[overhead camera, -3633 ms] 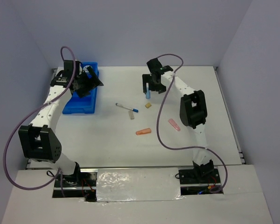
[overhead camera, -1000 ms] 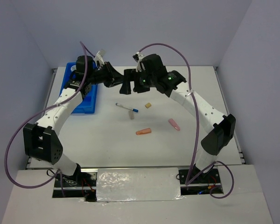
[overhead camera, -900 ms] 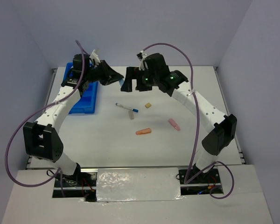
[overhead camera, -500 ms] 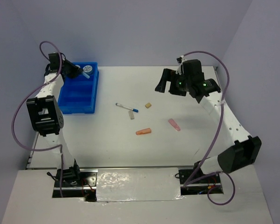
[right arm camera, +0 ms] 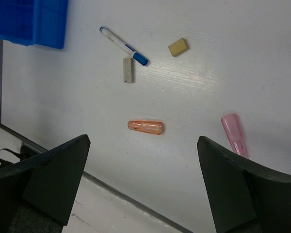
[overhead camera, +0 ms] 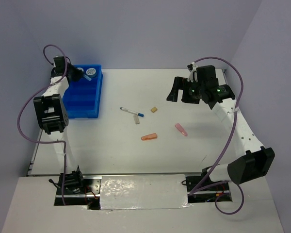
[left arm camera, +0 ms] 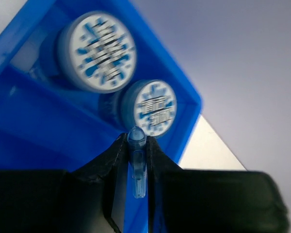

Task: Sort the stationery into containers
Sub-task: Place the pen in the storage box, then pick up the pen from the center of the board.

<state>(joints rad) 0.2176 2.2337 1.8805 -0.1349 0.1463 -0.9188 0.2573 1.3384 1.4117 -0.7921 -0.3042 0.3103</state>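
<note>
White table (overhead camera: 111,150), 2 blurry-labelled tape rolls (left arm camera: 98,51)

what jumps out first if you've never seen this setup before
The bright blue tray at the table's far left stands out, with two round tape rolls at its far end and the left gripper shut on a light-blue stick close by them. Mid-table, a pen, an orange stick, a pink stick and two erasers lie scattered below the raised, open right gripper.
</note>
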